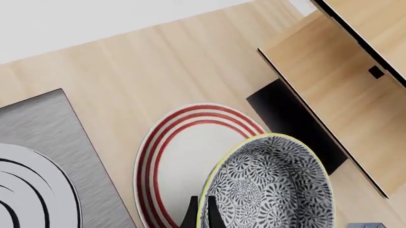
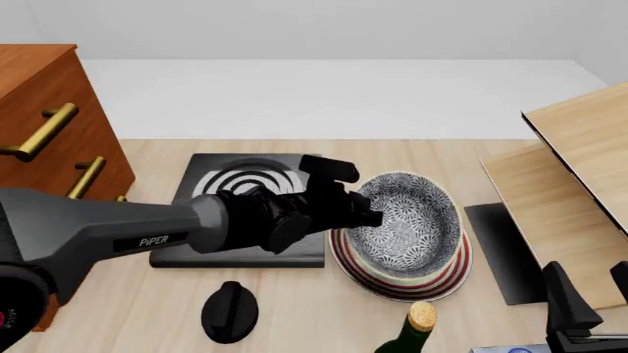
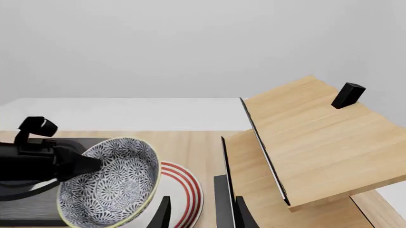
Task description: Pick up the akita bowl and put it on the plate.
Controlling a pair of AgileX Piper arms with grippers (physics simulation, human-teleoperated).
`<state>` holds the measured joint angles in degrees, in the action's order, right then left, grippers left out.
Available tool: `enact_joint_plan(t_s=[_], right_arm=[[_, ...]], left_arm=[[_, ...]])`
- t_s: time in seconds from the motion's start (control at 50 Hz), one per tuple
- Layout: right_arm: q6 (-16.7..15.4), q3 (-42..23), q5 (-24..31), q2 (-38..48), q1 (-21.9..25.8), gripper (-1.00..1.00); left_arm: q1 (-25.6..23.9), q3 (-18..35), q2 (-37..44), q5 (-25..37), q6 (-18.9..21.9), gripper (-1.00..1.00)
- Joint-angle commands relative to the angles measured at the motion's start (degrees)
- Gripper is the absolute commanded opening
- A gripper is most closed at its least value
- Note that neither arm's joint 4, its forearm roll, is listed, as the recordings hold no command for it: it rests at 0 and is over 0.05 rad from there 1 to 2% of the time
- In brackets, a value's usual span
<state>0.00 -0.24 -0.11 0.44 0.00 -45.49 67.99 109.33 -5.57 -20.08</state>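
The akita bowl (image 2: 410, 220), blue-and-white floral with a pale yellow rim, hangs tilted over the plate (image 2: 437, 283). My left gripper (image 2: 368, 213) is shut on the bowl's rim on its left side. In the left wrist view its fingers (image 1: 192, 214) pinch the rim of the bowl (image 1: 273, 185), with the red-ringed white plate (image 1: 180, 152) below. The right wrist view shows the bowl (image 3: 111, 185) tipped on its side above the plate (image 3: 189, 190). My right gripper (image 2: 592, 290) stands open at the front right, holding nothing.
A black slab with grey-white rings (image 2: 245, 176) lies left of the plate. A black knob (image 2: 229, 311) and a corked bottle (image 2: 417, 323) sit near the front edge. A wooden drawer cabinet (image 2: 49, 125) stands at the left, a wooden shelf unit (image 2: 569, 191) at the right.
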Motion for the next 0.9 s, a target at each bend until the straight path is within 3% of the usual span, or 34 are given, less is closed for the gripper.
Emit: enact_joint_plan(t_s=[0.02, 0.9], right_arm=[[0.01, 0.0, 0.0, 0.01, 0.0, 1.0], [0.01, 0.0, 0.0, 0.01, 0.0, 1.0]], left_arm=[[0.15, 1.03, 1.03, -0.79, 0.08, -1.0], [0.74, 3.28, 7.25, -3.03, 1.2, -1.0]])
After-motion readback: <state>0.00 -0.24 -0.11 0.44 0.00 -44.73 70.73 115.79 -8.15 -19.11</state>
